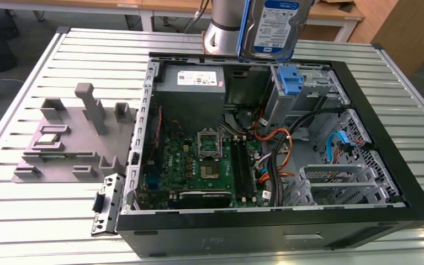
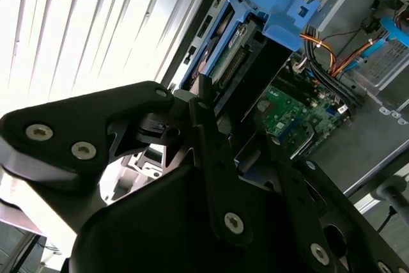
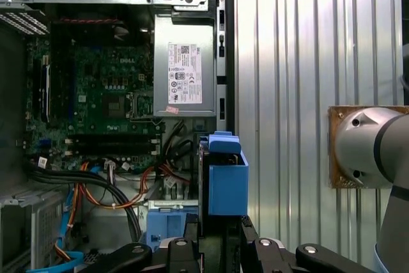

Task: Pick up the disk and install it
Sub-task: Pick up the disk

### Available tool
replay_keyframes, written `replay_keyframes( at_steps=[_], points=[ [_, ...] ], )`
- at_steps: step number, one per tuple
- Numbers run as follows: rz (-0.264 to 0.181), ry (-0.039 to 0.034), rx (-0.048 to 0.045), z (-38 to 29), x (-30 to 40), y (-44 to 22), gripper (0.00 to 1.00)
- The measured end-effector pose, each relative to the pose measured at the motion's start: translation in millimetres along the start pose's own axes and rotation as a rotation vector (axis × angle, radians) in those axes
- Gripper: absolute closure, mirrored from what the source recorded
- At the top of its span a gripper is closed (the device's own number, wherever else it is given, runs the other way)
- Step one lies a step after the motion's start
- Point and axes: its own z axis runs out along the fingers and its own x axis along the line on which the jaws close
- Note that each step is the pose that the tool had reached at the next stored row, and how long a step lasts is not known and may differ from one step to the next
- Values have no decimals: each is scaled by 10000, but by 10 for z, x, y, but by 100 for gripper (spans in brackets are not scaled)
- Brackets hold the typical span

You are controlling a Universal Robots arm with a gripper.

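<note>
Already the disk [image 1: 275, 27] is off the worktop [image 1: 35, 221], pinched between the fingers [image 3: 248, 231] of the gripper [image 3: 220, 231]. It hangs above the open computer case [image 1: 271, 218], not yet installed.

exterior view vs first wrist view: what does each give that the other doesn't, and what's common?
Exterior view: the disk's labelled face, held in the air, plus the grey fixture on the table toward the exterior view's left.
First wrist view: the disk edge-on in its blue carrier, with the gripper clamped on it.
Shared: the open case, power supply, motherboard, and the lone blue bracket in the drive bay.
</note>
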Motion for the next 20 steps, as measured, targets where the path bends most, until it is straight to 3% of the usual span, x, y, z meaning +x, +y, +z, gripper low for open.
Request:
replay_keyframes(
  at_steps=[20],
  points=[
    [0, 0, 0, -9, -6, -277, 65]
  ],
)
